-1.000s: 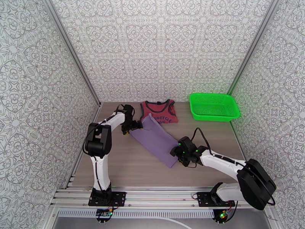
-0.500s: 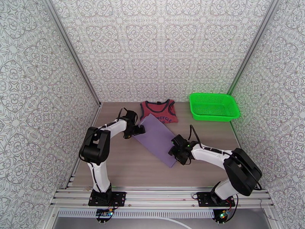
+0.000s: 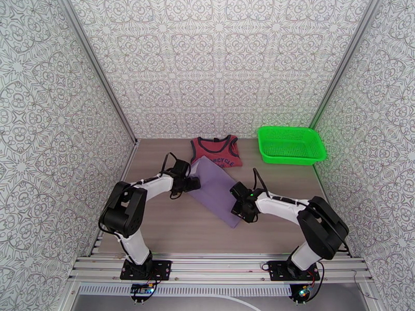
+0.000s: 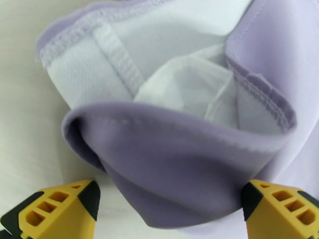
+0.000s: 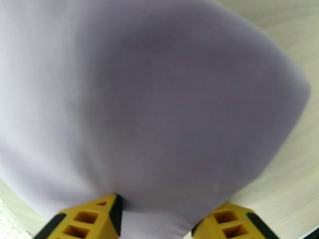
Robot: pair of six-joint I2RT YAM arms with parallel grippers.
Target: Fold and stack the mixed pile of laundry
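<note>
On the tabletop (image 3: 166, 226): lavender garment (image 3: 215, 192) part-folded, red tank top (image 3: 217, 150) flat, the two partly overlapping
Left hand (image 4: 169, 196): wide open at lavender hem
Right hand (image 5: 157, 215): half-shut round lavender, grip unclear

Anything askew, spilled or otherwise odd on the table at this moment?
The lavender garment lies diagonally, its far corner overlapping the red tank top. By the open left hand its edge is bunched and turned over, showing the pale inside. Nothing looks spilled or damaged.
</note>
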